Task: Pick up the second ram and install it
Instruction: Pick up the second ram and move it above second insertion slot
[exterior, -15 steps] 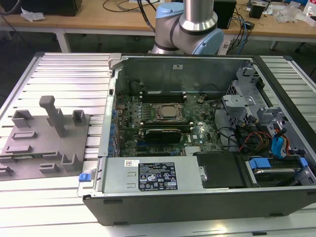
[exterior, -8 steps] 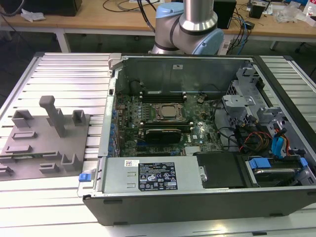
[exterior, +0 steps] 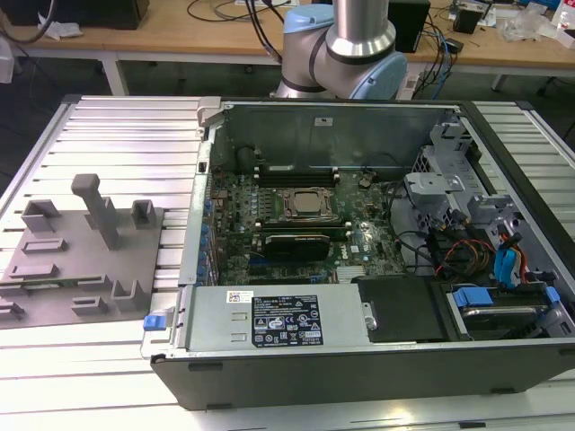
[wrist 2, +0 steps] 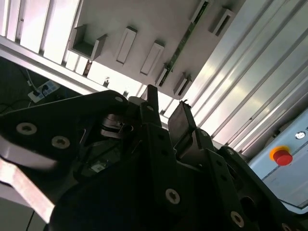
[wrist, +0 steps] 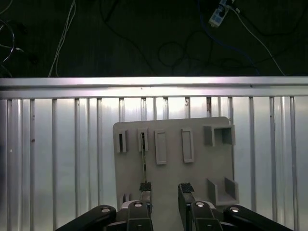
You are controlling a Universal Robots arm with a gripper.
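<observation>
The gripper (wrist: pixel 166 190) points downward, fingers (wrist: pixel 186 188) spread apart; the arm (exterior: pixel 346 40) stands at twelve o'clock in the exterior view.

No legible writing anywhere.
We find a label (exterior: pixel 286 329) on the power supply (exterior: pixel 212 325), its print too small to read.

The table (exterior: pixel 126 126) is silver, ribbed in long parallel stripes. The fixture plate (exterior: pixel 81 260) near its edge is plain matt grey, and the second ram (wrist 2: pixel 185 41) shows as a thin green strip against it. The gripper (wrist: pixel 166 188) is black with pale silver screw heads. The computer case (exterior: pixel 359 377) is black; its motherboard (exterior: pixel 234 215) is green, the power supply (exterior: pixel 269 319) silver (with a black-and-white label), and the latch (exterior: pixel 157 321) blue. The arm (exterior: pixel 359 36) is silver and light blue.
</observation>
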